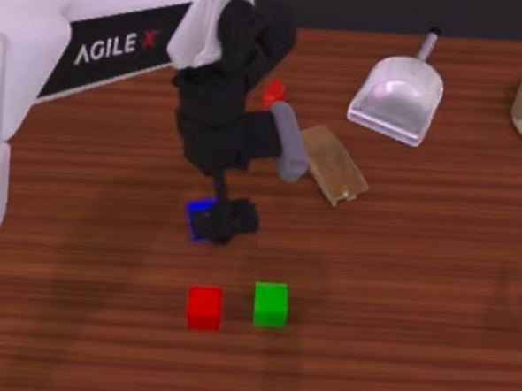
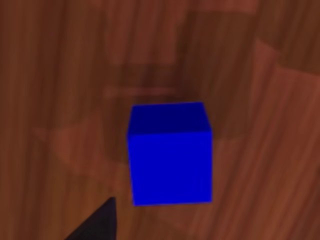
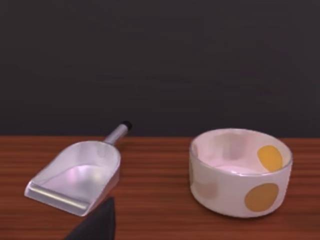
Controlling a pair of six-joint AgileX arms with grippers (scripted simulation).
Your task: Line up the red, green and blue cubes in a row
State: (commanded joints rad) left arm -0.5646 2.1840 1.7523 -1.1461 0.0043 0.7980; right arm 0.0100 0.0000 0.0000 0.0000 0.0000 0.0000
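Left gripper (image 1: 224, 218) over the blue cube (image 1: 197, 218), "AGILE X" lettered on its arm.
The blue cube sits on the desk (image 1: 433, 286) at the gripper's 9 o'clock edge; it is not clamped. Red cube (image 1: 204, 307) and green cube (image 1: 270, 303) lie side by side, apart, at its 6 o'clock. Metal scoop (image 1: 398, 96) at 1 o'clock.

You see the blue cube (image 1: 197, 218) directly under the left gripper (image 1: 224, 218), mostly hidden by it from above; the left wrist view shows the cube (image 2: 170, 155) sitting flat on the wood. The red cube (image 1: 204, 306) and green cube (image 1: 270, 303) lie side by side, slightly apart, nearer the front edge than the claw.
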